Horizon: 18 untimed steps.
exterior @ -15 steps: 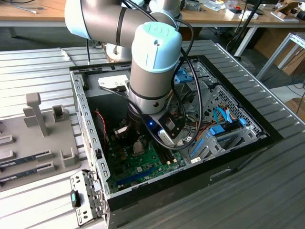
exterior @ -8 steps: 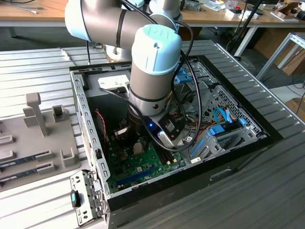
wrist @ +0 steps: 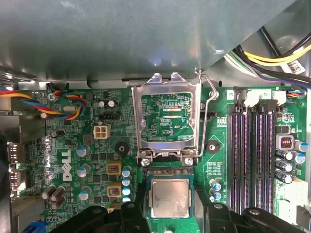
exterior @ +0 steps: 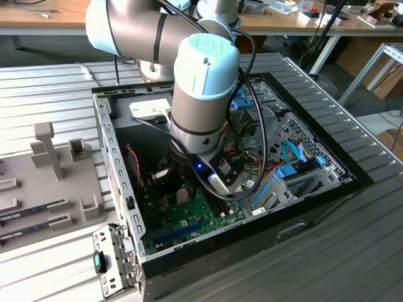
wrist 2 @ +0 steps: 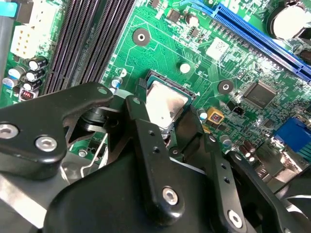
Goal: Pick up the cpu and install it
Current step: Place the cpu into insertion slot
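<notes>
Claw (wrist: 170,220) hangs low inside the open computer case (exterior: 350,184), its fingers (wrist 2: 146,145) spread apart on either side of the cpu (wrist: 169,197). Beneath lies the green motherboard (wrist: 97,160). A metal socket frame (wrist: 167,121) stands flipped open just beside the cpu, which sits flat in the socket.

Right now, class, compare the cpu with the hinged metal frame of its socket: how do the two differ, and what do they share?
The cpu has a solid silver-grey top; the metal frame is an open window with green board showing through. The cpu lies flat in the socket; the frame is swung open off it. Both are squarish and shiny metal.
</notes>
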### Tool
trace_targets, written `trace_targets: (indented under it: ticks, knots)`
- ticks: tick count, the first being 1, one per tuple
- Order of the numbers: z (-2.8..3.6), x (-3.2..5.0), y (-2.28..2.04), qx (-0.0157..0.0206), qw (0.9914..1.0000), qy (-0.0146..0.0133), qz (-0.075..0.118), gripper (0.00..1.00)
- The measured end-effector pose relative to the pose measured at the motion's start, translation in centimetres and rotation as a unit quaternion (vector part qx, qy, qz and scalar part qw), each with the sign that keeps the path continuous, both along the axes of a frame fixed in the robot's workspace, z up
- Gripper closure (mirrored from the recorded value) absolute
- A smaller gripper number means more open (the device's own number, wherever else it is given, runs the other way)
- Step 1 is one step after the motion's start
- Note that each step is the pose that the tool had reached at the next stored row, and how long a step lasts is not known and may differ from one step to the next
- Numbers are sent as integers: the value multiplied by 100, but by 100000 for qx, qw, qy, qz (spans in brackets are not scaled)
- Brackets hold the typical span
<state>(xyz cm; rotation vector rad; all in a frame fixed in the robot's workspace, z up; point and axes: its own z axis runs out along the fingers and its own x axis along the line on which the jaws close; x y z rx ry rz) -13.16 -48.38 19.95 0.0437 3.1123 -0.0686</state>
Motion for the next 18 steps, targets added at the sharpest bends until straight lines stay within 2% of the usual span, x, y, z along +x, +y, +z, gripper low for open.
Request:
trace_targets:
  ticks: [10, 12, 13, 16, 18]
  knots:
    - [0, 0, -1, -2, 100000, 4, 194, 53]
    - [-1, 0, -1, 8, 100000, -3, 197, 51]
    - [0, 0, -1, 3, 100000, 3, 197, 45]
    - [0, 0, -1, -3, 100000, 6, 201, 45]
    - [37, -1, -1, -4, 100000, -10, 210, 45]
